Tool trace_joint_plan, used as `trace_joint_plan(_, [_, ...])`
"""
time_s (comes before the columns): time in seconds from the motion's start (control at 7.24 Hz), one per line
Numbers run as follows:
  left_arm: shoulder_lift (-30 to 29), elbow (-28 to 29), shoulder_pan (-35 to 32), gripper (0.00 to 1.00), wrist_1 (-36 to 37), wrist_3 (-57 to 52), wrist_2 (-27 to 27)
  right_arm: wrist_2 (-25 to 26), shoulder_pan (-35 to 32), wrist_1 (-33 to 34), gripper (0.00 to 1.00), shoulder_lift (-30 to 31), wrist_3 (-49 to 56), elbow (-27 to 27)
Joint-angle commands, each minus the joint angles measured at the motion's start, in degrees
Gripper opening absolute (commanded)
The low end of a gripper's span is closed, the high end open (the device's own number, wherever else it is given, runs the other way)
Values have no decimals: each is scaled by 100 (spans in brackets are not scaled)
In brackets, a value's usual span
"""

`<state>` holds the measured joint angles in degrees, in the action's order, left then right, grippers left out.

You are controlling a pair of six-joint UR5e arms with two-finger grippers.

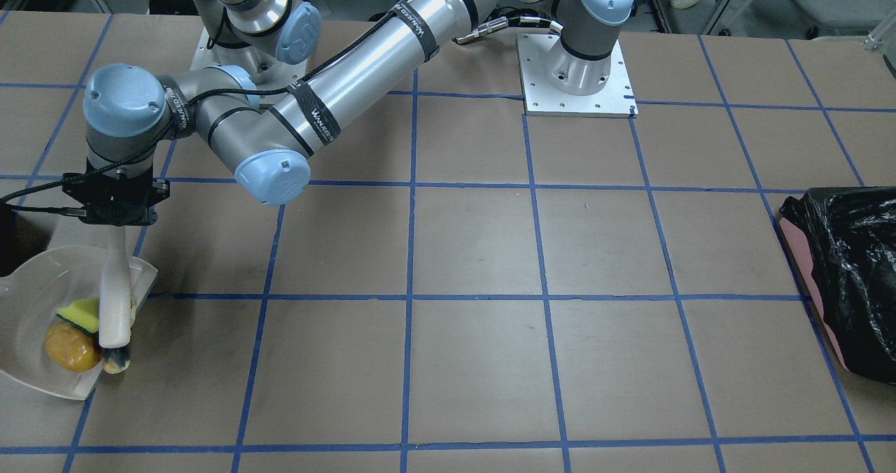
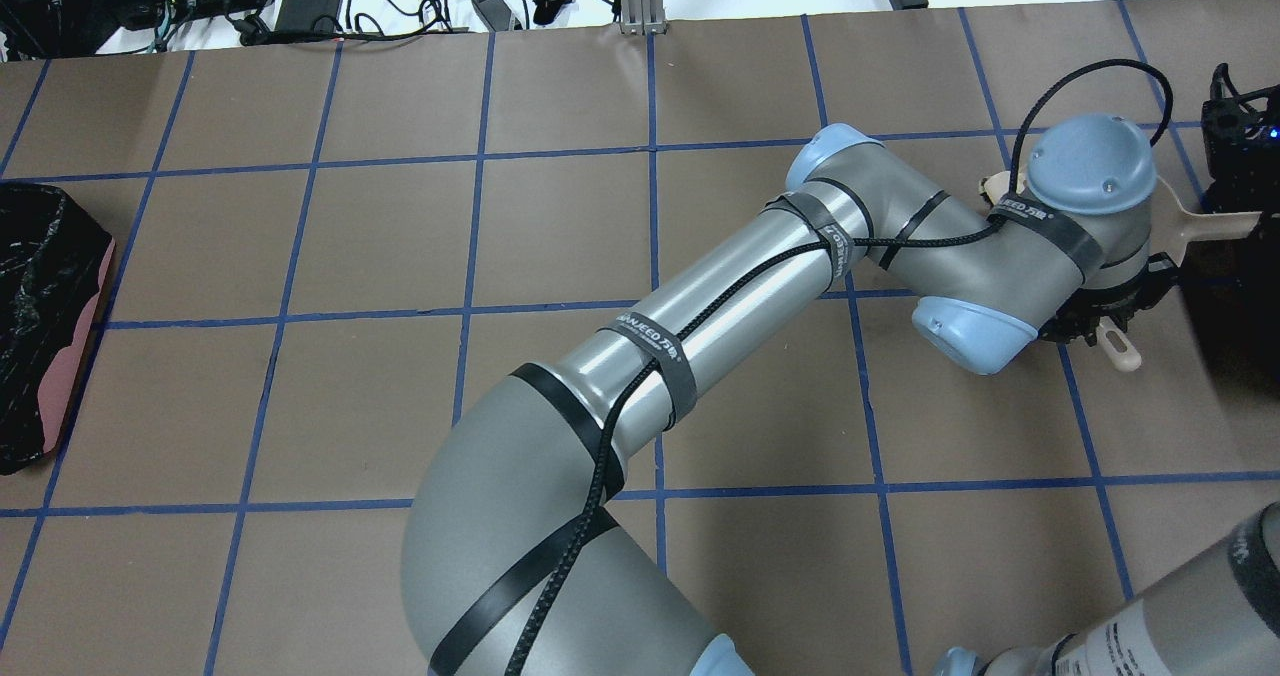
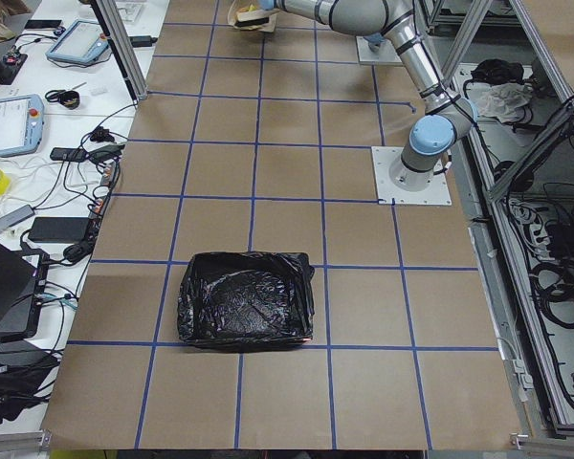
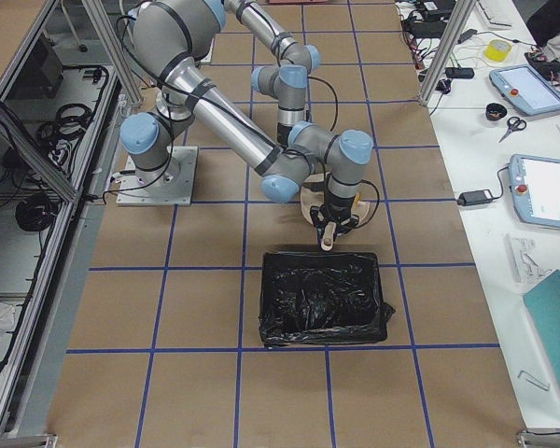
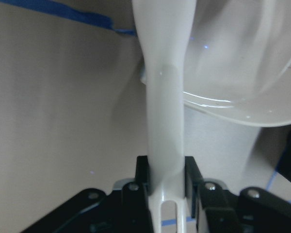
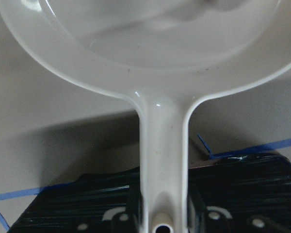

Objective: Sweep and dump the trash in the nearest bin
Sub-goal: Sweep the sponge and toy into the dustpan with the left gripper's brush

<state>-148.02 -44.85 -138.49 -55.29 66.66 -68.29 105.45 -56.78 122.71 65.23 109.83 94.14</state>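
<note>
Left fingers [image 5: 142, 177] are clamping from both sides on the white handle of the brush [image 1: 115, 298], close to its slotted end. The arm is reaching across to the robot's right side of the worktop [image 1: 476, 249]. The brush is hanging steeply downward from the fingers, with its dark head at the open lip of the dustpan [image 1: 28, 298].

Right fingers [image 6: 135, 211] are closing on the dustpan's narrow handle, one on each side. The pan's bowl is extending away from the wrist camera.

The trash is lying inside the dustpan, at the head end of the brush and well down the handle from the left fingers. The sponge piece [image 1: 82, 313], yellow with green backing, is touching the side of the brush handle. The amber lump [image 1: 70, 348] is sitting just beside the sponge, next to the brush head. I cannot tell whether the pale bit at the bristles is peel. The trash is across the pan from the right fingers and is hidden in the right wrist view.

The bin [image 4: 322, 299], black-lined, is standing just beside the dustpan in the right side view. I cannot tell whether the pan is touching it. The pink bin [image 1: 796, 252] is sitting well apart, at the opposite end of the worktop.
</note>
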Motion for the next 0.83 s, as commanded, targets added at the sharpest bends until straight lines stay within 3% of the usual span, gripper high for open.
trace_joint_plan(0.0, [-25, 220, -143, 0, 106, 363, 184, -85, 0, -10, 0, -1, -14, 43])
trace_joint_plan(0.41, [71, 319, -258, 0, 106, 811, 194, -86, 0, 7, 0, 7, -14, 105])
trace_joint_plan(0.69, [351, 30, -258, 0, 45, 717, 159, -86, 0, 7, 0, 7, -14, 105])
